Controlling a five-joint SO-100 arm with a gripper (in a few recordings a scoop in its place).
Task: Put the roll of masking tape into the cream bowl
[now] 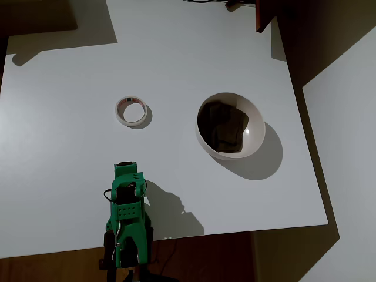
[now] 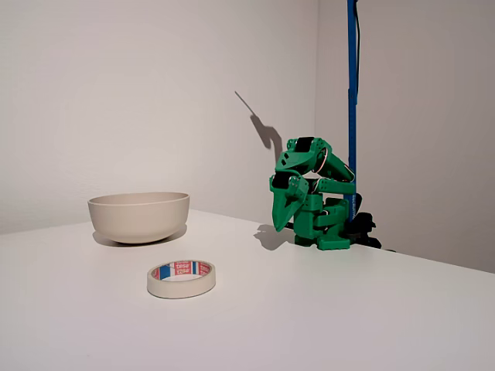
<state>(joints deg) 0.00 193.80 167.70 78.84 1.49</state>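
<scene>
The roll of masking tape [image 1: 131, 111] lies flat on the white table, left of the cream bowl [image 1: 230, 125] in the overhead view. In the fixed view the roll of masking tape [image 2: 181, 279] sits nearer the camera, and the cream bowl [image 2: 139, 216] stands behind it to the left, with nothing showing over its rim. The green arm [image 1: 126, 211] is folded up at the table's near edge in the overhead view, well apart from both. Its gripper [image 2: 281, 222] points down just above the table, and its fingers meet in a single tip with nothing in them.
A blue pole [image 2: 352, 100] rises behind the arm's base. The table [image 1: 59, 176] ends close behind the arm and just right of the bowl. A dark reddish object [image 1: 264, 14] overhangs the far right corner. Open table surface lies between arm, tape and bowl.
</scene>
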